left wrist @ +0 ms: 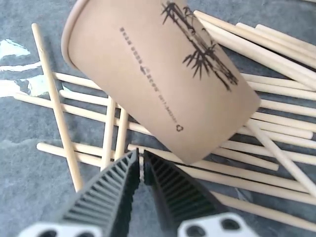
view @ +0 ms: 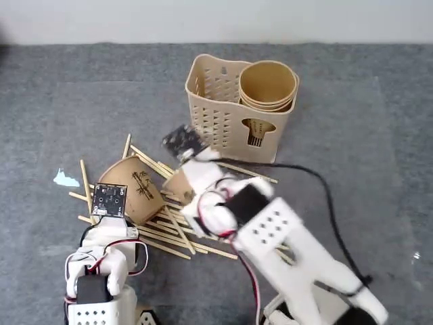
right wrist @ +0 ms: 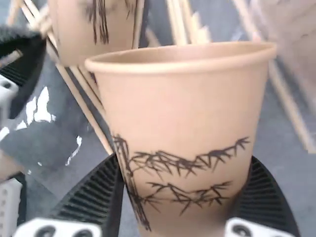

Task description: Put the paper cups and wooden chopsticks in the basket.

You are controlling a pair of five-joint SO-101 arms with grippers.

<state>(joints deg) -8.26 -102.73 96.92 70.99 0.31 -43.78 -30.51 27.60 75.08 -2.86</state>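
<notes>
Clamping a cup (right wrist: pixel 183 123) between the jaws of my right gripper (right wrist: pixel 185 167), I hold my left gripper (left wrist: pixel 140 159) pressed almost together over the chopsticks (left wrist: pixel 276 106) beside a toppled cup (left wrist: pixel 158 74), with the basket (view: pixel 215 115) at twelve o'clock from the pile.

My left hand (left wrist: pixel 140 165) hangs low and looks closed, I think; my right hand (right wrist: pixel 182 173) clamps a paper cup (right wrist: pixel 182 113) from both sides.
</notes>
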